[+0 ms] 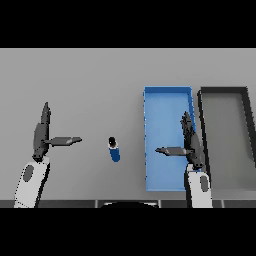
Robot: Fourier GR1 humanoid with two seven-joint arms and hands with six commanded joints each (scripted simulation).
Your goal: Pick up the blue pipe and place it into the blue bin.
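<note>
1. Head view, looking down on the grey table (90,80); both arms come in from the lower edge.
2. Blue pipe (114,149) sits on the table, roughly mid-scene, between the two hands. Short blue body with a dark end toward the far side. Nothing is touching it.
3. Blue bin (150,100) lies to the right of the pipe, near but apart. Long rectangle running away from the robot, raised blue rim, lighter blue floor. Nothing inside that can be made out.
4. Black bin (202,115) is just beside the blue bin on its right; dark rim, grey floor, partly cut by the picture's right edge.
5. Left hand (41,135) shows at the left, well apart from the pipe. Fingers straight and pointing away from the robot, thumb sticking out sideways toward the pipe. Released, gripping nothing.
6. Right hand (191,142) shows over the right side of the blue bin, near the rim shared with the black bin. Fingers straight, thumb out sideways to the left over the bin floor. Released, nothing in it.
7. Pipe is outside the blue bin.
</note>
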